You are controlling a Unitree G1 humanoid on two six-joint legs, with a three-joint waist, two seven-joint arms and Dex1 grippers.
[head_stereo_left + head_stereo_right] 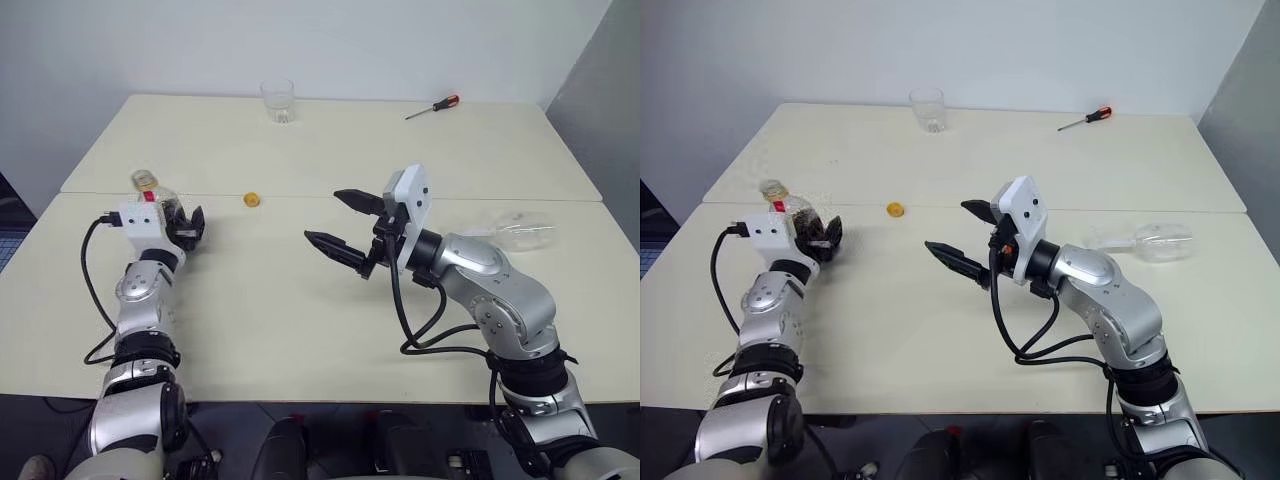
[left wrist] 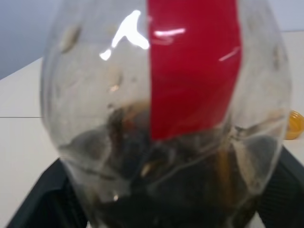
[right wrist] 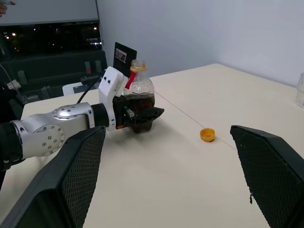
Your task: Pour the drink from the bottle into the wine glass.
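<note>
Now | bottle upright between left end effector fingers, spread | right end effector spread, well apart.

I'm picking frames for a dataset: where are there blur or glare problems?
Left wrist view: the bottle sits so close it looks soft, with white glare patches on its plastic. Right wrist view: bottle and yellow cap read clearly. Eye views: even light, the wine glass faint against the table.

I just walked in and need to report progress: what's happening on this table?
The left gripper is around the uncapped bottle standing on the table, drink still inside. Its yellow cap lies nearby. The right gripper hovers open and empty. The wine glass lies on its side.
</note>
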